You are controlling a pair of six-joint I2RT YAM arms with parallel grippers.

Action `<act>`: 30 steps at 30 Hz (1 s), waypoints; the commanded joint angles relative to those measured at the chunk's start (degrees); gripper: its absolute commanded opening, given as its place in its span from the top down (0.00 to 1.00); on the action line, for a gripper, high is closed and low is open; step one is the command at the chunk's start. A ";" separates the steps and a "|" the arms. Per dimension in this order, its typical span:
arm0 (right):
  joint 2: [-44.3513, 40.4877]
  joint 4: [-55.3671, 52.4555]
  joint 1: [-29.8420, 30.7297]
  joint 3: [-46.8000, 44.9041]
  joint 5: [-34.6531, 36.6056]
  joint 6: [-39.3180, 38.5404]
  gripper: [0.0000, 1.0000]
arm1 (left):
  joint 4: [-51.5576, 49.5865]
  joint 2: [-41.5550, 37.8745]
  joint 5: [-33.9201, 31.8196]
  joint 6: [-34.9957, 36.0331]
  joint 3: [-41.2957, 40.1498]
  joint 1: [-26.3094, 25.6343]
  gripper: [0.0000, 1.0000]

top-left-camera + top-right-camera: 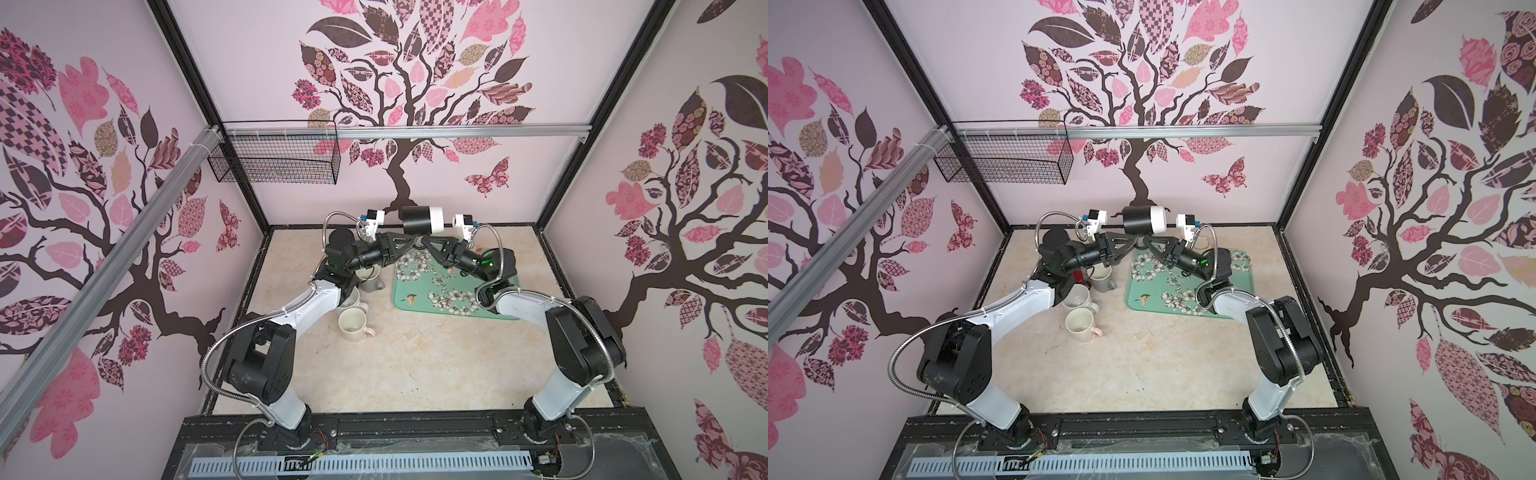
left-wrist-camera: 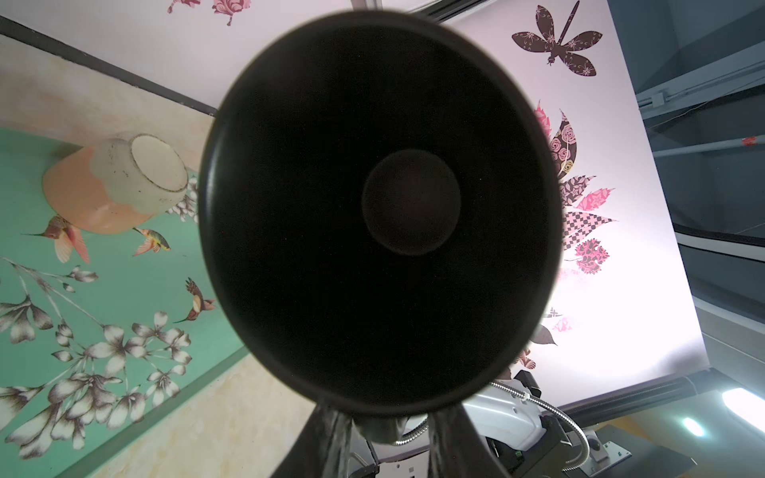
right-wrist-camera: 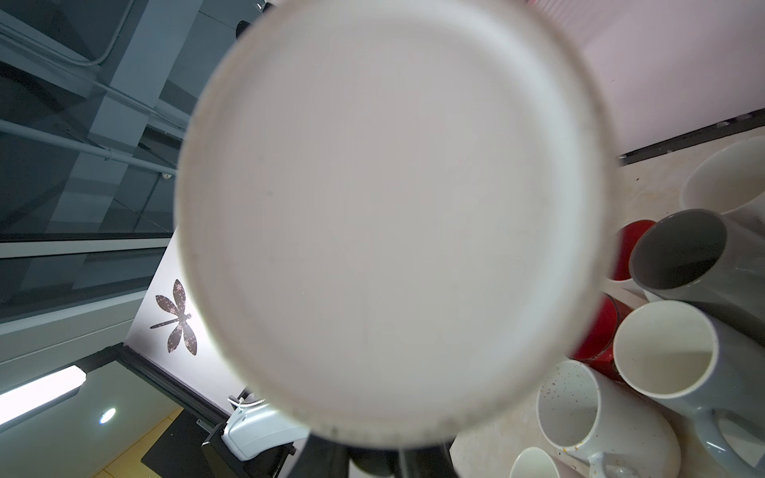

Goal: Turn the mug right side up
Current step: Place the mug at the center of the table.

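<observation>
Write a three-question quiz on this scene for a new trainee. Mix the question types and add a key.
1. True or false: the black-and-white mug stands upright on the tray.
2. Its open mouth faces: A) the left end effector, B) the right end effector, C) the ceiling.
3. Fill in: the pink mug on the tray rests with its ___ up.
Key: 1 false, it is held level in the air; 2 A; 3 base.

A robot lab cell: tree-printed panels [image 1: 415,83] in a black frame [image 1: 185,62] are enclosing a tabletop [image 1: 415,365], left arm [image 1: 316,300] and right arm [image 1: 519,305].
</observation>
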 commanded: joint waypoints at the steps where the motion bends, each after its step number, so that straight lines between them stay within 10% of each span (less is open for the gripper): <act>1: 0.86 2.57 1.23 1.90 -0.56 -1.10 1.00 | 2.44 0.87 1.91 1.23 4.39 -0.51 0.68; 6: 0.81 0.40 1.51 2.00 -0.59 -2.03 1.00 | -5.25 1.11 2.19 7.15 6.11 -0.90 0.69; 13: 0.76 -3.83 1.46 1.61 -0.61 -4.29 0.98 | -1.85 0.88 1.52 7.00 4.59 -0.45 1.00; 22: -6.48 -35.30 1.33 0.84 3.79 -24.56 0.46 | -12.95 -2.33 -1.52 16.42 0.73 0.46 1.00; 30: -10.01 -61.60 1.33 2.08 13.64 -41.09 0.37 | -31.41 -4.26 -8.22 27.74 -2.88 0.55 1.00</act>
